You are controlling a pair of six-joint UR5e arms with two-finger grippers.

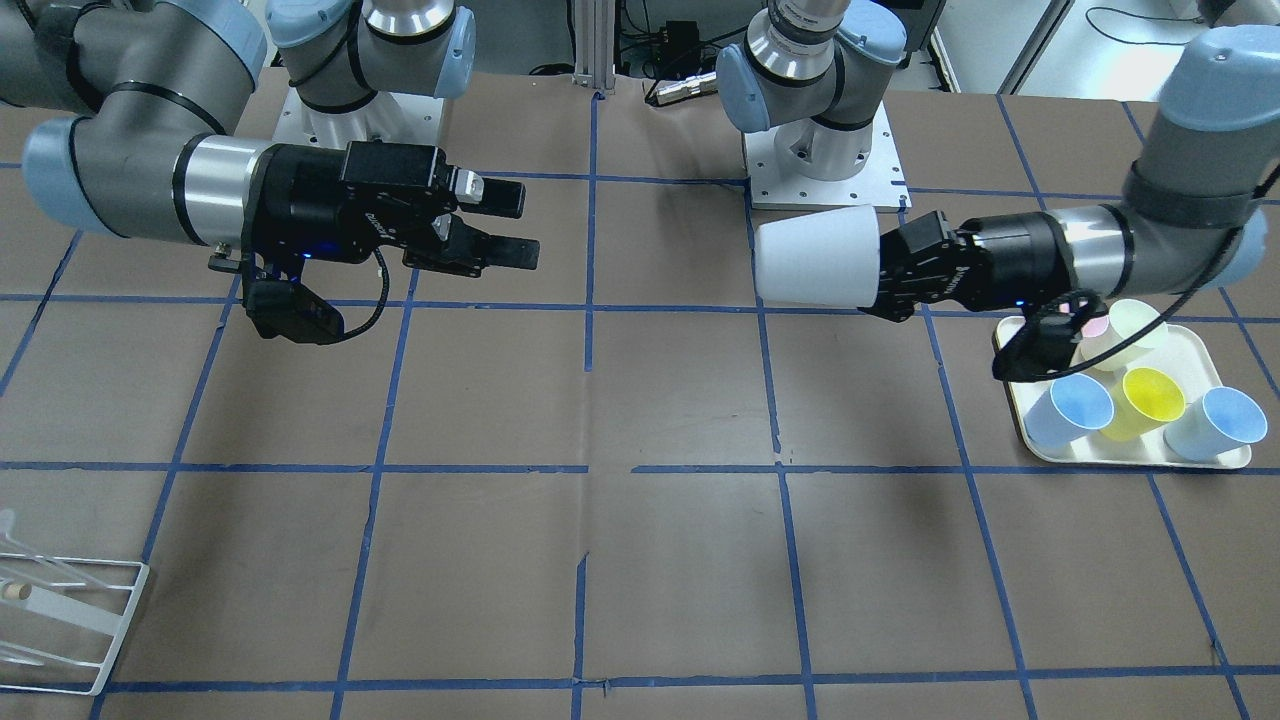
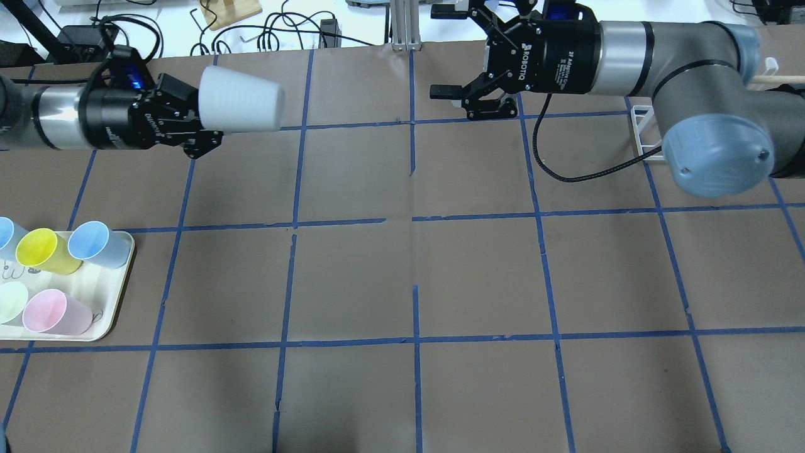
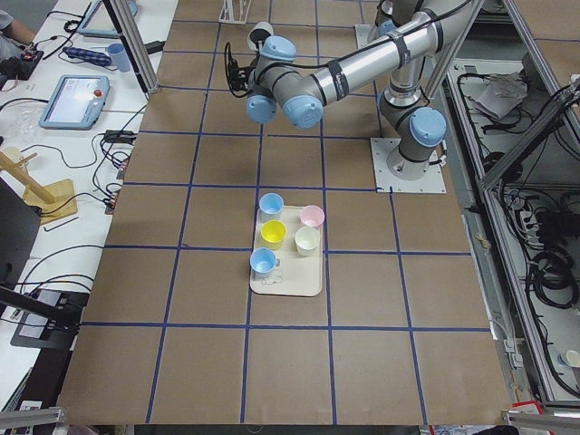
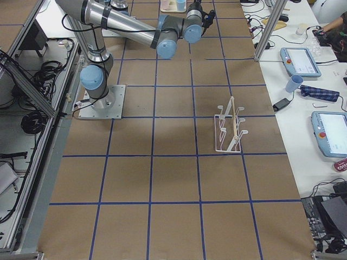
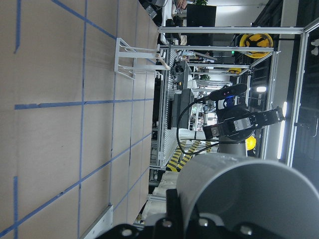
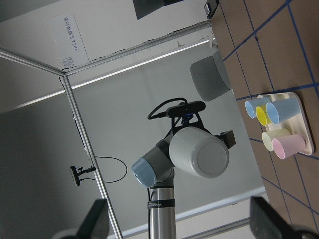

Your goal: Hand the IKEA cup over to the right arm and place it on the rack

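Note:
My left gripper (image 2: 200, 118) is shut on the rim end of the IKEA cup (image 2: 242, 100), a whitish tapered tumbler. It holds the cup level above the table, base pointing at my right gripper. The cup also shows in the front-facing view (image 1: 815, 257), the left wrist view (image 5: 249, 194) and the right wrist view (image 6: 199, 152). My right gripper (image 2: 443, 50) is open and empty, facing the cup across a wide gap; it also shows in the front-facing view (image 1: 522, 226). The white wire rack (image 4: 230, 130) stands on the table on my right side, partly hidden behind my right arm in the overhead view (image 2: 648, 126).
A cream tray (image 2: 119, 296) at my left holds several tumblers: two light-blue, a yellow (image 2: 41, 250), a pink and a pale green. The tray also shows below my left arm in the front-facing view (image 1: 1130, 455). Brown table paper carries a blue tape grid.

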